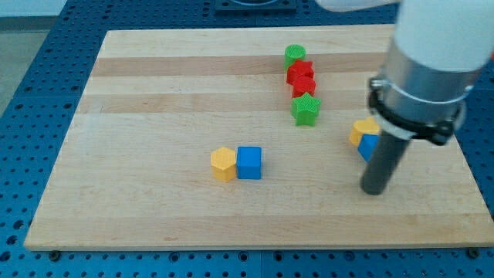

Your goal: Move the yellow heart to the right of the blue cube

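Note:
The blue cube (249, 163) sits at the board's lower middle, with a yellow pentagon-like block (223, 164) touching its left side. A second yellow block (363, 129), likely the yellow heart, lies at the view's right, partly hidden by my rod. A small blue block (368, 145) touches its lower side. My tip (373, 191) rests on the board just below and slightly right of this pair, far to the right of the blue cube.
A column of blocks stands at the upper middle: a green cylinder (295, 54), a red star (301, 72), a red block (304, 87) and a green star (306, 109). The wooden board (154, 93) lies on a blue perforated table.

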Motion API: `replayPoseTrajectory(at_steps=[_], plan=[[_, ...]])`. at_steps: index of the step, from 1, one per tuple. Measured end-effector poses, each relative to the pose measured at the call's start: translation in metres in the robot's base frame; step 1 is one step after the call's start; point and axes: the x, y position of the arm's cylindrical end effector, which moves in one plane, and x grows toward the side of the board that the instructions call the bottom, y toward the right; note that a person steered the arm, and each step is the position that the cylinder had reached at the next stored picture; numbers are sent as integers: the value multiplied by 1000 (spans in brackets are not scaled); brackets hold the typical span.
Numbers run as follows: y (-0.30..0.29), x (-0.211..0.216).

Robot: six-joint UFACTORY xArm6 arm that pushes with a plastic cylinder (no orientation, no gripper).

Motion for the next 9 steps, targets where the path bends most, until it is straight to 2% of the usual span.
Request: replayPoseTrajectory(at_steps=[3, 5, 9], plan=[[48, -49], [47, -86], [-32, -90]])
